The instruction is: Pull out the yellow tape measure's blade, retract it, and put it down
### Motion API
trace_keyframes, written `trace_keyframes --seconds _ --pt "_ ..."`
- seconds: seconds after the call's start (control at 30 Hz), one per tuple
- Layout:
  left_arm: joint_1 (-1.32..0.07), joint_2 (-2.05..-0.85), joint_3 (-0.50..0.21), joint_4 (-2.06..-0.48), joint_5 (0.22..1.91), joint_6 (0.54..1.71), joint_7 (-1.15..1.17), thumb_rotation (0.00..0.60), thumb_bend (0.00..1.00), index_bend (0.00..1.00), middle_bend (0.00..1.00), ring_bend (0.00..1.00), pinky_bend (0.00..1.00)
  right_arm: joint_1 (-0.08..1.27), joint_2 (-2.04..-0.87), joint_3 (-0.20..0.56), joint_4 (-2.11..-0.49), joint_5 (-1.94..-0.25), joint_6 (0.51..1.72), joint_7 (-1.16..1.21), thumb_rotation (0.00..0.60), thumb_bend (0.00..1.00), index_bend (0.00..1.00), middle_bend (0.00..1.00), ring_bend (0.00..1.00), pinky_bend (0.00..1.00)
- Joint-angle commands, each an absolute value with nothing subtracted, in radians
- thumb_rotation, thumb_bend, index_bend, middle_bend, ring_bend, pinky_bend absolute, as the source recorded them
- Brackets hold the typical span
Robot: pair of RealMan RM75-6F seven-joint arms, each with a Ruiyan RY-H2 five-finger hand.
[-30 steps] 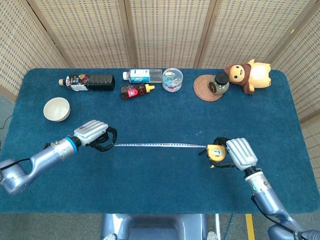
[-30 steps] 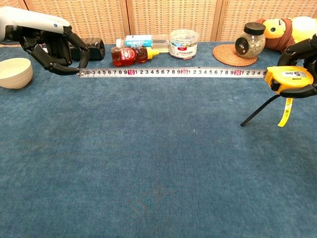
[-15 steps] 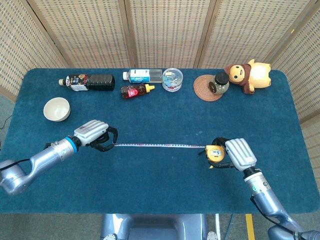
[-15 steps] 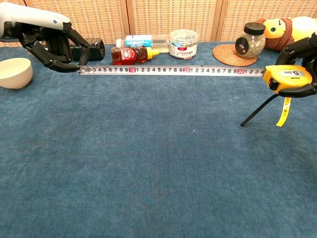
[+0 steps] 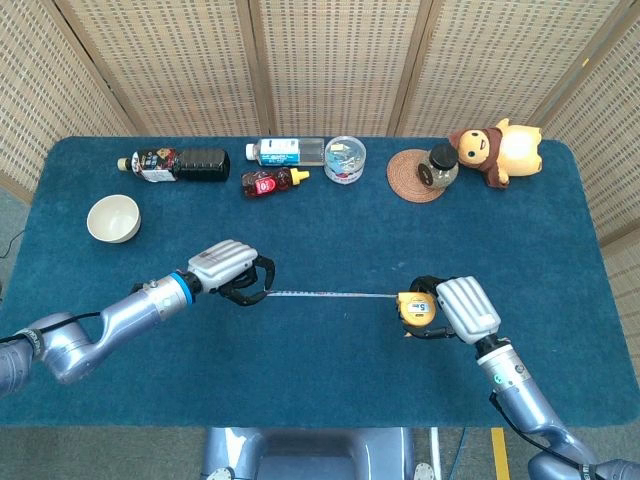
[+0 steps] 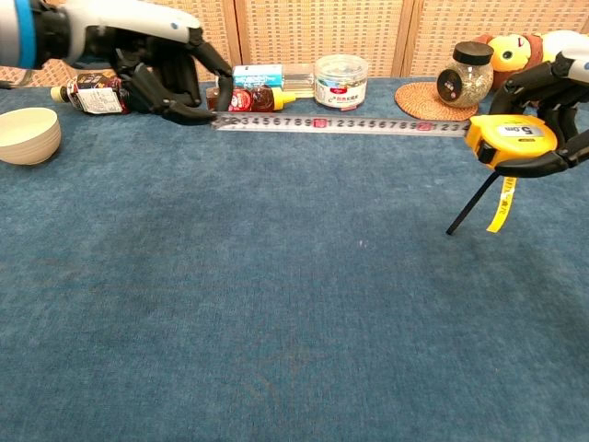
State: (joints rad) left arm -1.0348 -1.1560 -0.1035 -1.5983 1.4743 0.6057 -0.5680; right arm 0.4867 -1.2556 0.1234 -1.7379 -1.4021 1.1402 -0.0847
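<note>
The yellow tape measure (image 5: 414, 308) (image 6: 512, 140) hangs well above the blue table, gripped by my right hand (image 5: 462, 310) (image 6: 552, 101). Its blade (image 5: 330, 294) (image 6: 340, 123) runs out leftward, level over the cloth. My left hand (image 5: 230, 270) (image 6: 166, 69) pinches the blade's tip between its dark fingers. A black strap and a yellow tag (image 6: 497, 201) dangle from the case down toward the cloth.
Along the far edge are a dark bottle (image 5: 172, 164), a clear bottle (image 5: 285, 151), a small red bottle (image 5: 268, 182), a round clear tub (image 5: 345, 157), a jar (image 5: 441, 165) on a woven coaster, and a plush toy (image 5: 498, 148). A cream bowl (image 5: 112, 217) sits far left.
My left hand has moved right with the blade tip, and the right hand has shifted slightly left with the case. The exposed blade is noticeably shorter.
</note>
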Motion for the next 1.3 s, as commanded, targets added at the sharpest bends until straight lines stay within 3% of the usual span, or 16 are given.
trace_keyframes --seconds 0.03,0.57,0.77,1.0,1.3 --pt "-1.071 -1.202 -0.138 -1.615 1.420 0.573 -0.522 0.536 0.40 0.49 0.94 0.94 0.94 0.494 -1.263 0.127 -1.746 -1.403 1.134 -0.090 0.405 0.26 0.57 0.60 0.64 0.60" --pt "-1.169 -1.316 -0.203 -1.630 1.147 0.531 -0.260 0.543 0.40 0.49 0.94 0.94 0.94 0.505 -1.289 0.129 -1.751 -1.401 1.132 -0.099 0.406 0.26 0.57 0.60 0.64 0.60" --pt "-1.180 -1.321 -0.201 -1.643 1.089 0.545 -0.196 0.536 0.39 0.41 0.94 0.94 0.94 0.505 -1.290 0.130 -1.747 -1.400 1.132 -0.093 0.404 0.26 0.57 0.60 0.64 0.60" --pt "-1.173 -1.303 -0.198 -1.655 1.060 0.551 -0.168 0.539 0.37 0.21 0.94 0.94 0.93 0.503 -1.290 0.129 -1.734 -1.394 1.132 -0.080 0.402 0.26 0.57 0.61 0.64 0.60" --pt "-1.123 -1.248 -0.191 -1.670 1.075 0.577 -0.177 0.541 0.37 0.18 0.94 0.94 0.93 0.502 -1.296 0.126 -1.703 -1.386 1.124 -0.066 0.404 0.26 0.58 0.61 0.64 0.60"
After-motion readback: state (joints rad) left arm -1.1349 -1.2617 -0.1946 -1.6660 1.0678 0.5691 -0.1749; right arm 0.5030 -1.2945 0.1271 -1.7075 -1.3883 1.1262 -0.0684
